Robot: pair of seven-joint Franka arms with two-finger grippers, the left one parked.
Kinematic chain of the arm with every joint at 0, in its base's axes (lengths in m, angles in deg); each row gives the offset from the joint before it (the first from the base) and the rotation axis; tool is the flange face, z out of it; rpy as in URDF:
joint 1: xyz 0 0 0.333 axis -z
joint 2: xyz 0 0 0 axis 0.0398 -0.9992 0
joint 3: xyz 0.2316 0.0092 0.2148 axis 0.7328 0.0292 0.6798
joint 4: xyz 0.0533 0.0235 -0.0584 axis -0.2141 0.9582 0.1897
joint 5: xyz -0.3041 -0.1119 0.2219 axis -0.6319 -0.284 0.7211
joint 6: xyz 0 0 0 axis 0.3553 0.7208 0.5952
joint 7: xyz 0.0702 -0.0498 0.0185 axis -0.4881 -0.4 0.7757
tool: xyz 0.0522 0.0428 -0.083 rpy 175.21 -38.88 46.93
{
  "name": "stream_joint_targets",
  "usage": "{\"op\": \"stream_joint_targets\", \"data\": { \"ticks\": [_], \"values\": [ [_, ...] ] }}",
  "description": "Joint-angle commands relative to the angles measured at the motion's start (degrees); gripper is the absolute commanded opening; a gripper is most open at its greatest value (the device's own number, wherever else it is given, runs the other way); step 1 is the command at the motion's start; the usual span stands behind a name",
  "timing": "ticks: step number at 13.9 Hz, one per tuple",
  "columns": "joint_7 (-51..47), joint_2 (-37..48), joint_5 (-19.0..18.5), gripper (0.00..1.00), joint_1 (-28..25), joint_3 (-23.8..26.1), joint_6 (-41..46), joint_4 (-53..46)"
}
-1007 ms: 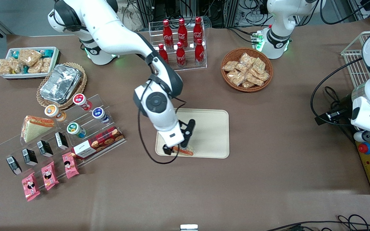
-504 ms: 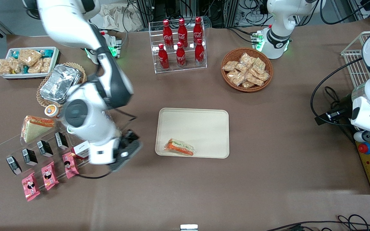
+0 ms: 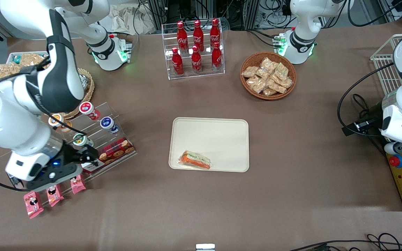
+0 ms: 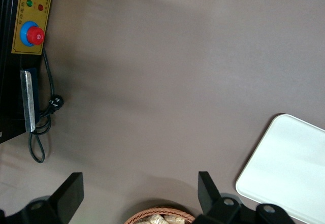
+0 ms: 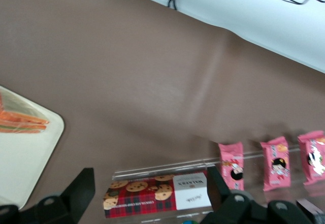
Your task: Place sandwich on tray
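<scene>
With the sandwich [image 3: 194,160] lying on the tray [image 3: 222,139] at its near corner, the gripper [image 5: 152,196], jaws apart and empty, hangs over the clear snack rack [image 3: 92,139] and should, I judge, simply retreat without brushing it

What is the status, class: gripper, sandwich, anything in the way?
Gripper open, empty, above the cookie box. Sandwich lying on the tray, near its front rim. Nothing else on the tray.
</scene>
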Motion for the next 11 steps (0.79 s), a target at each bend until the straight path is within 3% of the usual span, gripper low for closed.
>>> {"op": "stream_joint_targets", "data": {
  "ticks": [1,3,7,11],
  "values": [
    [-0.97,2.60,2.91,0.98,2.13,-2.30,4.78,0.71],
    [-1.58,3.40,4.33,0.98,5.39,-2.48,8.22,0.53],
    [-8.77,6.04,3.80,0.98,10.23,-2.57,14.37,0.53],
    [-8.97,8.58,2.40,0.98,13.57,-2.83,19.47,0.18]
  ]
}}
